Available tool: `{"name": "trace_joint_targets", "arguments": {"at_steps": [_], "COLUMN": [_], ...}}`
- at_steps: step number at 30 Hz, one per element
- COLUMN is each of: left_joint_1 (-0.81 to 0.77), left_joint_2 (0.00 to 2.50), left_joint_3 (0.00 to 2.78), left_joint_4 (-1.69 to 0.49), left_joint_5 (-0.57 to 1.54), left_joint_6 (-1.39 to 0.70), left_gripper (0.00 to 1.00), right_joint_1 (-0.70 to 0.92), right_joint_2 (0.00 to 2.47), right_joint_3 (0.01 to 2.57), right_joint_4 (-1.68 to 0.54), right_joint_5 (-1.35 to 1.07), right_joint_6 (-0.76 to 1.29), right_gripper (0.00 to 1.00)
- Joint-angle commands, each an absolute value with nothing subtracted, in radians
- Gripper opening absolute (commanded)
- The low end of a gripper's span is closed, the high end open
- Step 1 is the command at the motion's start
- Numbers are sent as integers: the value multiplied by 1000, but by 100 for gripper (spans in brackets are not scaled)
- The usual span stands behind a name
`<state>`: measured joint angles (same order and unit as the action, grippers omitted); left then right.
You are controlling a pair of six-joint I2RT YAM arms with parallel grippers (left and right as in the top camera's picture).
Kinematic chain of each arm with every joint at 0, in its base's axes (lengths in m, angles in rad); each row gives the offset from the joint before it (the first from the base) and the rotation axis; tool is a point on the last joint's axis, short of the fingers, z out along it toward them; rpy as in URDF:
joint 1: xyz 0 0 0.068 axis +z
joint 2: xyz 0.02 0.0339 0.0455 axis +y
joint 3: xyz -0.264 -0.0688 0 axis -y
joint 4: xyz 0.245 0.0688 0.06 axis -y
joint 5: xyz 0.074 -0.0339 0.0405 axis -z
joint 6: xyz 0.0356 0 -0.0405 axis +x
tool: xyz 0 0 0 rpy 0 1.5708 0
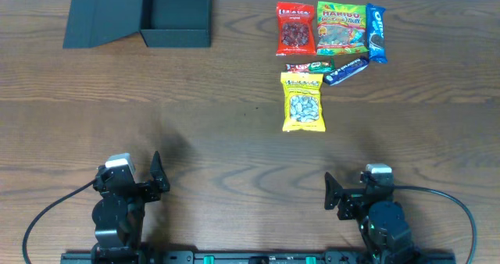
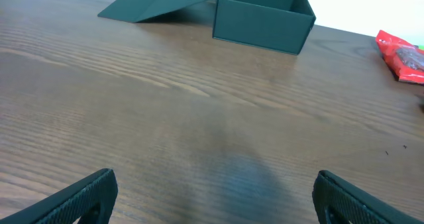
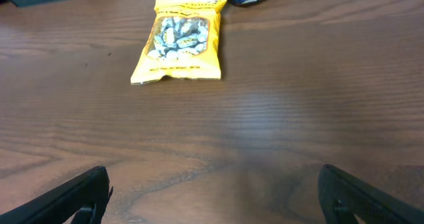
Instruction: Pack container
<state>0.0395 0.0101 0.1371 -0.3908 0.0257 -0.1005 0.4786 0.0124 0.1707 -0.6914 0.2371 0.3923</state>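
The left claw point(image 2: 213, 191) sits low over the near edge of the wooden worktop point(image 1: 234, 139), its fingers spread wide and gripping nothing. The right claw point(image 3: 212, 184) is beside it, equally spread and gripping nothing. Ahead of the right claw and slightly to its left, a yellow snack packet point(image 3: 182, 42) lies flat. Beyond it are a red packet point(image 1: 295, 30), a gummy bag point(image 1: 341, 28), a blue cookie pack point(image 1: 376, 32) and a dark blue bar point(image 1: 345, 69). The container point(image 1: 176, 37) stands at the far left edge, well apart from both claws. It is straight ahead of the left claw and open, with its flap lid point(image 1: 101, 18) folded out leftward.
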Motion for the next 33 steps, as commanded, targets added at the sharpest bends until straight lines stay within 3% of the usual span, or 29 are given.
{"name": "trace_joint_targets", "arguments": {"at_steps": [1, 5, 10, 12, 19, 22, 33], "left_joint_1": [46, 46, 46, 46, 46, 46, 46], "left_joint_2": [4, 4, 4, 4, 6, 51, 642], "left_joint_3": [115, 115, 115, 115, 115, 115, 291], "left_joint_4": [-391, -389, -389, -386, -179, -47, 13], "left_joint_5": [15, 64, 414, 465, 449, 319, 94], "left_joint_6": [-89, -129, -450, -480, -537, -522, -431], "left_gripper": [95, 95, 95, 95, 95, 95, 95], "right_joint_1": [470, 470, 470, 470, 470, 470, 470], "right_joint_2": [6, 6, 6, 6, 6, 6, 6], "right_joint_3": [165, 165, 165, 165, 165, 165, 165], "right_joint_4": [-692, -692, -692, -692, -692, -692, -692], "right_joint_5": [254, 254, 254, 254, 254, 254, 254], "right_joint_6": [377, 377, 377, 376, 377, 376, 377], "right_gripper": [99, 99, 99, 99, 99, 99, 99]}}
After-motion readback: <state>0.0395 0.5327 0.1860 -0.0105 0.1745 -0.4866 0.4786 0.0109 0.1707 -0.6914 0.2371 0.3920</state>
